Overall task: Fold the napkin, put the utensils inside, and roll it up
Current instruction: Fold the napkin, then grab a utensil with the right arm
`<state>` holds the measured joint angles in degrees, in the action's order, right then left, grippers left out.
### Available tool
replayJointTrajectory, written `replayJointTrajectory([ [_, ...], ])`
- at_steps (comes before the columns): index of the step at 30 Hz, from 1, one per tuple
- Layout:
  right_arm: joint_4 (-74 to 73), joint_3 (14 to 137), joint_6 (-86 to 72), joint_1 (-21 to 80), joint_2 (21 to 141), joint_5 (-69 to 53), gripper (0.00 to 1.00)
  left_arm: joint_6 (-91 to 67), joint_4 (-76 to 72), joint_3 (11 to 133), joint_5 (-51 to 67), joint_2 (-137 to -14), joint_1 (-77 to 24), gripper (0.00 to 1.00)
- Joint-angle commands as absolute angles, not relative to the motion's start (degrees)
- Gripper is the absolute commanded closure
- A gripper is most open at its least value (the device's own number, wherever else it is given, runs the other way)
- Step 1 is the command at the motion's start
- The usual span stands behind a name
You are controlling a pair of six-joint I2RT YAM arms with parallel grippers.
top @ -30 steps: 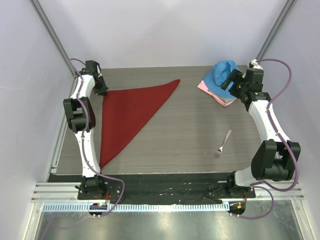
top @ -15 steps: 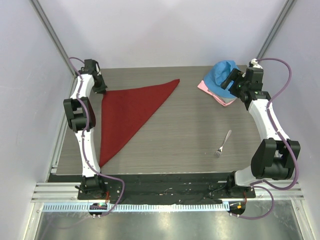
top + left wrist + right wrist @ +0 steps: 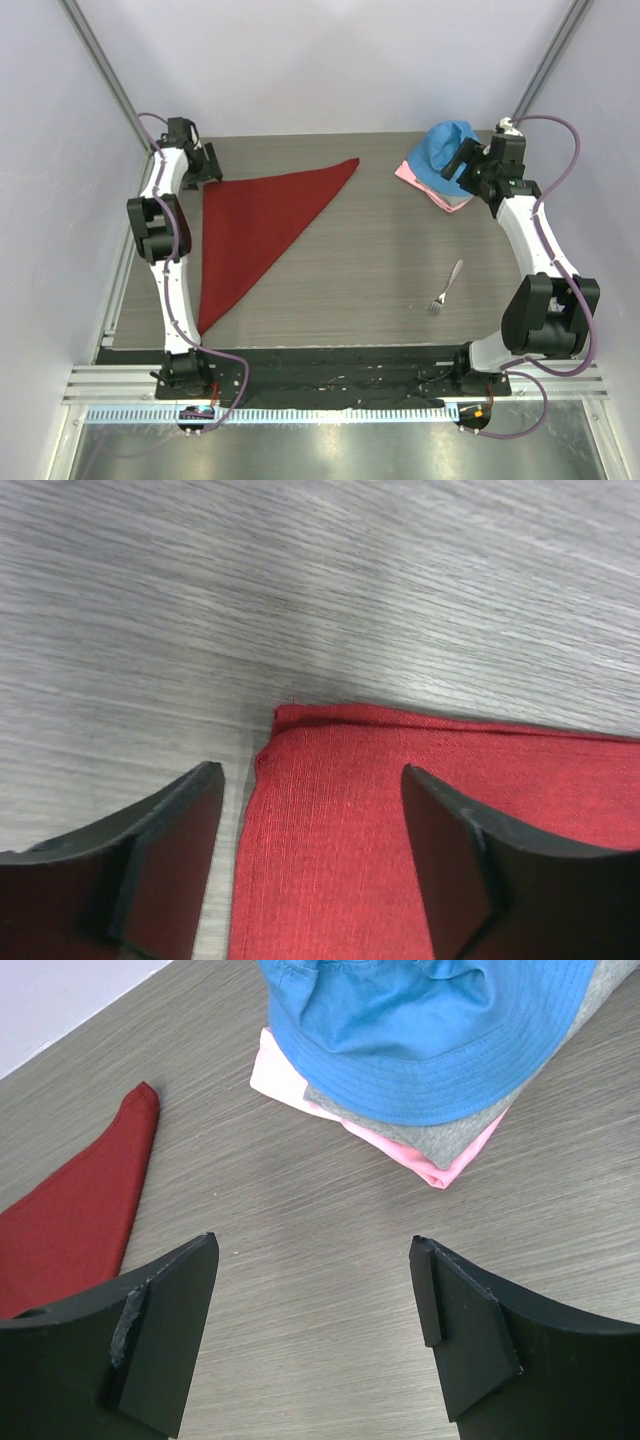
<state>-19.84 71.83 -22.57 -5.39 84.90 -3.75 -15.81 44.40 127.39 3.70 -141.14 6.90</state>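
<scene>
Where the dark red napkin lies folded into a long triangle on the left half of the desk, one tip reaches towards the far middle and another towards the near left edge. The left hand hangs over the fold's far left corner with its fingers spread apart and nothing pinched between them. In the wrist view that corner sits flat on the wood grain in the gap. Its hem is slightly rumpled, and it is hard to say whether either fingertip touches the cloth.

The fork lies alone on the right half of the desk, well apart from the napkin, tines towards the near edge and handle angled away.

The right hand is at the far right, fingers wide and empty above bare desk. Just beyond it is a stack with a blue cloth on top, a grey layer beneath and a pink cloth at the bottom. The napkin's far tip shows off to the left in that wrist view
</scene>
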Motion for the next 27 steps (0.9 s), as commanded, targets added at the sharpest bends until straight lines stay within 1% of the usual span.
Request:
replayJointTrajectory([
  [1, -22.93, 73.04, -20.57, -5.54, 81.83, -3.25, 0.14, -14.42, 42.98, 131.13, 2.2, -132.2, 7.38, 0.22],
  [4, -24.34, 69.44, -20.39, -5.54, 79.9, -3.69, 0.14, -14.24, 44.12, 131.31, 1.06, -127.19, 7.38, 0.21],
  [6, -25.48, 66.64, -21.0, -5.54, 79.02, -3.87, 0.14, -14.94, 44.65, 129.12, 1.05, -123.86, 7.3, 0.21],
  [7, -25.75, 65.66, -21.53, -5.54, 78.58, -4.74, 0.15, -15.46, 44.65, 127.55, 1.05, -120.01, 7.21, 0.21],
  [9, -26.36, 62.25, -23.55, -5.54, 77.96, -6.67, 0.16, -16.17, 43.08, 118.95, 0.44, -114.11, 6.25, 0.22],
  [10, -26.63, 61.18, -24.08, -5.54, 77.52, -7.72, 0.18, -16.17, 38.98, 114.65, -1.21, -107.12, 5.81, 0.22],
  [11, -27.33, 60.13, -25.04, -5.54, 77.35, -7.73, 0.18, -16.43, 37.54, 106.43, -1.23, -103.83, 4.67, 0.21],
  [12, -28.99, 58.64, -25.14, -5.54, 77.34, -7.3, 0.19, -16.78, 36.4, 102.43, -1.14, -100.75, 4.22, 0.21],
  [13, -30.13, 58.01, -25.14, -5.54, 77.69, -5.21, 0.2, -18.09, 34.73, 95.43, 0.77, -94.98, 4.04, 0.2],
  [15, -33.73, 56.61, -25.49, -5.54, 78.22, -3.17, 0.22, -20.03, 33.23, 88.8, 4.81, -90.11, 3.87, 0.19],
  [16, -35.05, 56.34, -25.49, -5.54, 78.74, -2.21, 0.24, -20.56, 31.48, 83.11, 6.23, -86.69, 3.87, 0.18],
  [17, -37.33, 55.73, -26.1, -5.54, 79.1, -1.85, 0.25, -20.48, 31.47, 80.97, 7.02, -85.18, 3.87, 0.18],
  [19, -38.4, 54.59, -26.89, -5.54, 79.1, -1.58, 0.26, -19.87, 32.25, 77.19, 7.3, -83.33, 3.87, 0.18],
  [21, -38.67, 52.22, -28.81, -5.54, 78.75, -1.23, 0.28, -19.34, 33.92, 76.29, 6.94, -81.3, 3.87, 0.17],
  [23, -38.76, 50.02, -29.97, -5.54, 78.66, -2.19, 0.31, -18.55, 36.11, 77.6, 9.92, -80.51, 3.52, 0.16],
  [25, -39.28, 48.96, -30.67, -5.54, 78.75, -2.81, 0.32, -17.58, 37.87, 79.7, 10.72, -81.21, 1.94, 0.16],
  [27, -39.29, 47.2, -31.28, -5.54, 78.23, -1.94, 0.34, -17.31, 37.54, 79.28, 10.81, -81.74, 1.5, 0.15],
])
